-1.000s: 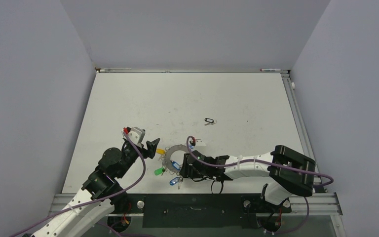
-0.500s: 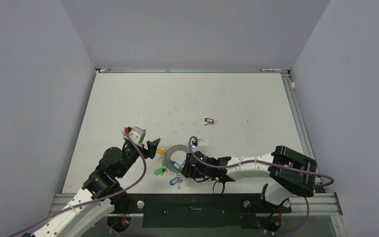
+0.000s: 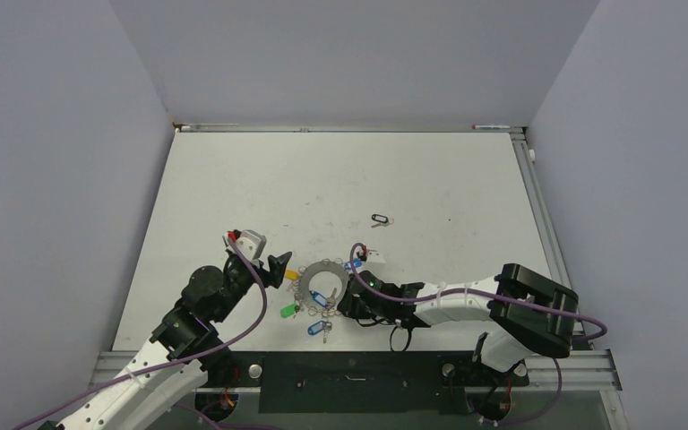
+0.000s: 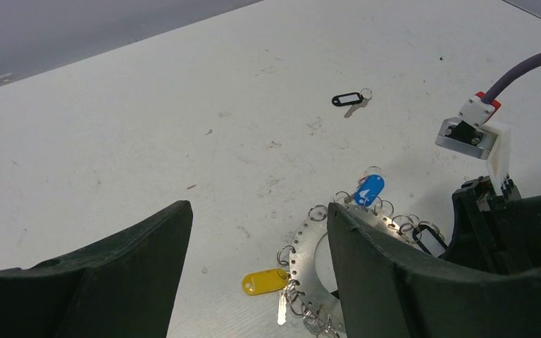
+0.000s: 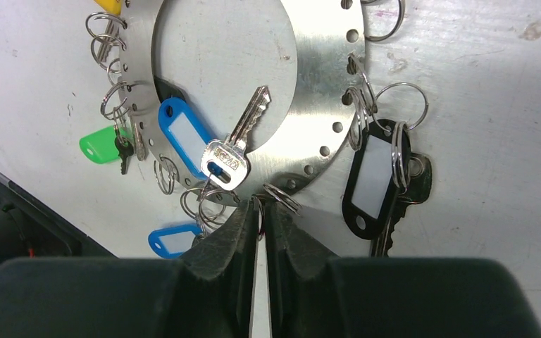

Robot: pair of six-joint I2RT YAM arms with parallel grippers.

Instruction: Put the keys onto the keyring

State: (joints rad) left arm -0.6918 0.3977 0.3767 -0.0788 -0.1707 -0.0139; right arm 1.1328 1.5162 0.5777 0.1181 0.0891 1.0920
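The flat grey keyring (image 3: 322, 263) (image 5: 324, 84) lies on the table between both arms. Several keys hang from its rim holes: yellow (image 4: 265, 282), green (image 5: 98, 146), blue (image 5: 187, 137) (image 4: 369, 190), a black tag (image 5: 373, 176) and a bare silver key (image 5: 236, 151). One black-tagged key (image 3: 379, 219) (image 4: 347, 99) lies loose farther back. My right gripper (image 5: 260, 205) (image 3: 345, 300) is at the ring's near edge, shut on a small wire loop there. My left gripper (image 4: 257, 211) (image 3: 278, 267) is open just left of the ring, holding nothing.
A second blue tag (image 5: 172, 239) (image 3: 315, 329) lies off the ring's near side, close to the table's front rail (image 3: 349, 358). Grey walls enclose the table on three sides. The right arm's purple cable (image 4: 528, 67) arcs over the ring's right side.
The right gripper's jaws have closed at the ring's near edge, and its wrist has shifted slightly right. The left arm has not moved.
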